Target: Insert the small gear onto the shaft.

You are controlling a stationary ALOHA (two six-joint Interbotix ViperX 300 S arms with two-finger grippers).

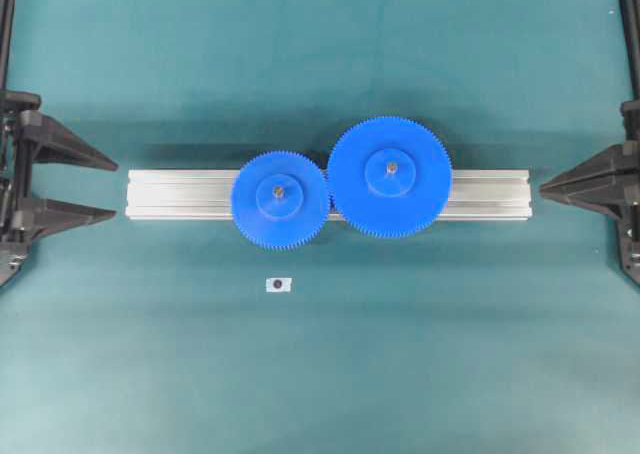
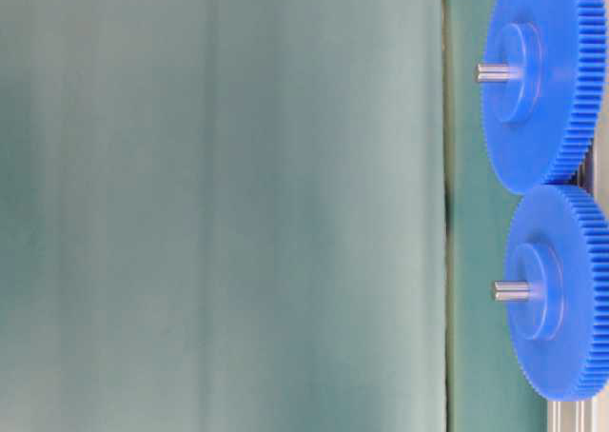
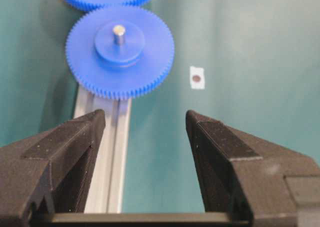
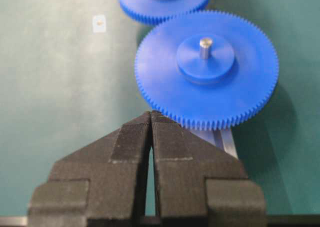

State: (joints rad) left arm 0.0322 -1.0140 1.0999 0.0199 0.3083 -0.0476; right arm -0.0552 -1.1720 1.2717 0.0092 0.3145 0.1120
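Biggest thing on the green surface (image 1: 320, 374) is the aluminium rail (image 1: 180, 194), there to carry both shafts. The larger gear (image 1: 389, 177) sits right of centre. Meshed on its left is the small gear (image 1: 280, 198), already threaded on the shaft (image 3: 119, 33), so I'd call it done. Left gripper (image 1: 112, 187) is wide open, holding nothing; right gripper (image 1: 545, 187) is pinched closed, empty. Near side: a white tag (image 1: 279, 285).

Larger gear (image 1: 389, 177) touches small gear (image 1: 280, 198); its other sides stand open.
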